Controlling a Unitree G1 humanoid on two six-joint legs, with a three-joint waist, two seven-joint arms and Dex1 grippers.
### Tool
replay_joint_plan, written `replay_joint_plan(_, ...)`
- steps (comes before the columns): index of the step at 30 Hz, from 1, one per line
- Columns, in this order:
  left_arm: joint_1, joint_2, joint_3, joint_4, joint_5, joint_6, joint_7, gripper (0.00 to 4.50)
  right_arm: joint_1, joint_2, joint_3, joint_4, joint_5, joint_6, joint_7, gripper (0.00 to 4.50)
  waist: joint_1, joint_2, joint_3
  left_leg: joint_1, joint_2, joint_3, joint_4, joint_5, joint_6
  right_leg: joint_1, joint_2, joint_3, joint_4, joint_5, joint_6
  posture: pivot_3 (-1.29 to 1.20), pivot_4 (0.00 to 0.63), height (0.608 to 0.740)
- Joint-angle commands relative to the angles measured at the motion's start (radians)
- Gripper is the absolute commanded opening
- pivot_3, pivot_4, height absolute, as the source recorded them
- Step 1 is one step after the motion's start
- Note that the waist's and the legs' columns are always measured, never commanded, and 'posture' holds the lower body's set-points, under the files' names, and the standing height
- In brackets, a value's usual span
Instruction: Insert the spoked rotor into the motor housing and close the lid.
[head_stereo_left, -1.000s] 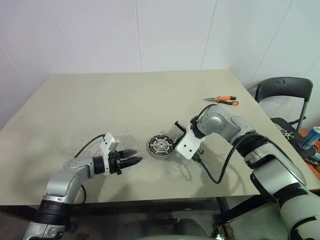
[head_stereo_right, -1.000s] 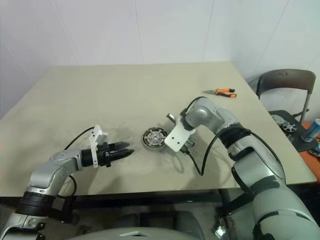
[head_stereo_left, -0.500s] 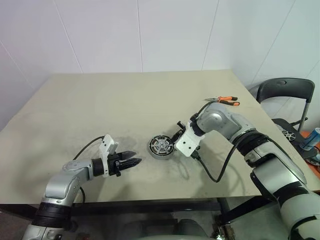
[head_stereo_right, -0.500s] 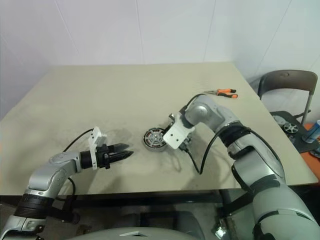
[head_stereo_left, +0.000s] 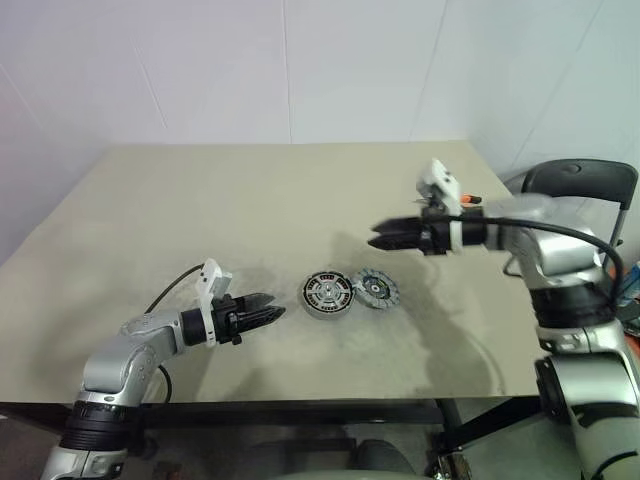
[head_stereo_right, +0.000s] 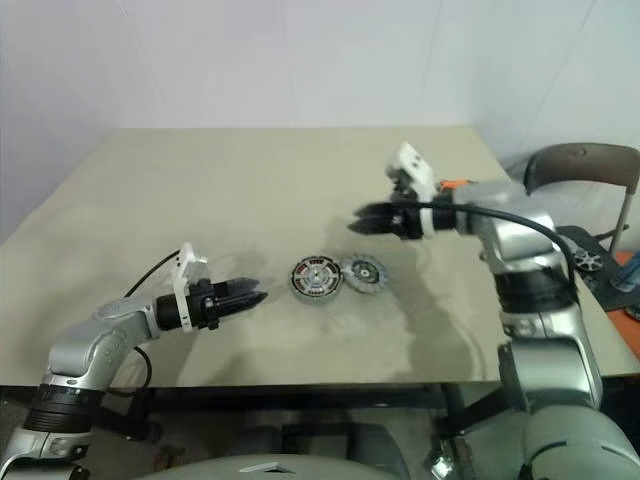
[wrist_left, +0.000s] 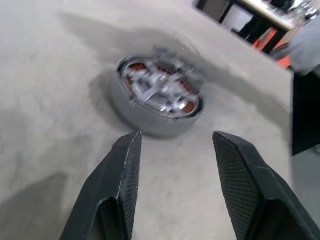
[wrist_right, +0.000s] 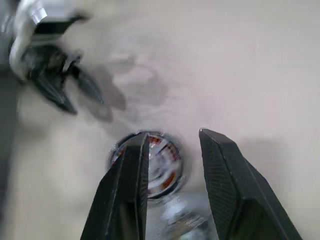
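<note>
The motor housing (head_stereo_left: 307, 294) stands on the table's near middle, a dark round cup with copper coils. The spoked rotor (wrist_left: 160, 92) lies inside it, silver spokes up. The lid (head_stereo_left: 376, 288), a dull grey notched disc, lies flat on the table touching the housing's right side. My left gripper (head_stereo_left: 270, 313) hovers low just left of the housing, pointing at it, open and empty. My right gripper (head_stereo_left: 378, 240) hangs in the air above and behind the lid, pointing left, open with nothing between its fingers.
Orange-handled pliers (head_stereo_right: 455, 183) lie at the table's far right, partly behind my right wrist. A black chair (head_stereo_left: 585, 180) stands past the table's right edge. The table's front edge runs close below the parts.
My right gripper has opened, rolled over, and lifted almost straight up, away from the housing. The lid now lies uncovered beside the housing. The left gripper has stayed put.
</note>
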Motion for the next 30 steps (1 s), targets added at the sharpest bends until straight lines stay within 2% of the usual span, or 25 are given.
replay_joint_plan(1, -0.018, 0.03, 0.013, -0.031, -0.014, 0.004, -0.022, 2.41, 0.117, 0.029, -0.16, -0.119, 0.118, 0.282, -0.114, 1.65, 0.003, 0.001, 0.0, -0.001, 0.0, 0.001, -0.001, 0.0, 0.0, -0.001, 0.0, 0.0, 0.0, 0.0, 0.0, 0.0, 0.0, 0.74)
replay_joint_plan(5, -0.062, 0.04, -0.005, 0.018, -0.001, -0.003, -0.035, 2.41, 0.234, 0.109, -0.294, -0.177, 0.155, 0.424, -0.245, 1.65, -0.001, 0.003, 0.001, -0.003, 0.0, 0.004, 0.0, 0.0, 0.0, -0.005, -0.002, 0.0, 0.001, 0.0, 0.0, 0.0, 0.0, 0.74)
replay_joint_plan(9, -0.094, 0.041, -0.034, 0.048, 0.015, -0.014, -0.062, 2.41, 0.324, 0.188, -0.37, -0.295, 0.196, 0.509, -0.333, 1.65, 0.001, 0.003, 0.001, -0.002, 0.0, 0.005, 0.001, 0.0, 0.001, -0.005, -0.002, 0.0, 0.002, 0.0, 0.0, 0.0, 0.0, 0.74)
replay_joint_plan(13, -0.105, 0.03, -0.056, 0.072, 0.036, -0.022, -0.065, 2.41, 0.4, 0.231, -0.374, -0.364, 0.209, 0.509, -0.408, 1.65, 0.002, 0.003, 0.001, -0.003, 0.0, 0.005, 0.001, 0.0, 0.002, -0.006, -0.002, 0.0, 0.001, 0.0, 0.0, 0.0, 0.0, 0.74)
replay_joint_plan(19, -0.08, 0.027, -0.051, 0.054, 0.031, -0.018, -0.066, 2.41, 0.396, 0.325, -0.448, -0.301, 0.179, 0.485, -0.551, 1.65, 0.0, 0.003, 0.001, -0.003, 0.0, 0.006, 0.001, 0.0, 0.002, -0.006, -0.002, 0.0, 0.001, 0.0, 0.0, 0.0, 0.0, 0.74)
replay_joint_plan(23, -0.068, 0.027, -0.044, 0.041, 0.027, -0.018, -0.061, 2.41, 0.386, 0.365, -0.44, -0.289, 0.18, 0.455, -0.614, 1.65, -0.001, 0.003, 0.001, -0.004, 0.0, 0.006, 0.001, 0.0, 0.002, -0.006, -0.002, 0.0, 0.001, 0.0, 0.001, 0.0, 0.0, 0.74)
replay_joint_plan(26, -0.061, 0.029, -0.041, 0.034, 0.027, -0.02, -0.06, 2.41, 0.419, 0.343, -0.328, -0.281, 0.136, 0.358, -0.657, 1.65, -0.001, 0.003, 0.001, -0.004, 0.0, 0.006, 0.001, 0.0, 0.002, -0.006, -0.002, 0.0, 0.001, 0.0, 0.0, 0.0, 0.0, 0.74)
replay_joint_plan(30, -0.055, 0.033, -0.045, 0.025, 0.033, -0.024, -0.06, 2.41, 0.382, 0.406, -0.337, -0.27, 0.161, 0.339, -0.702, 1.65, -0.002, 0.003, 0.001, -0.004, 0.0, 0.006, 0.001, 0.001, 0.004, -0.006, -0.002, 0.0, 0.001, 0.0, 0.001, 0.0, 0.0, 0.74)
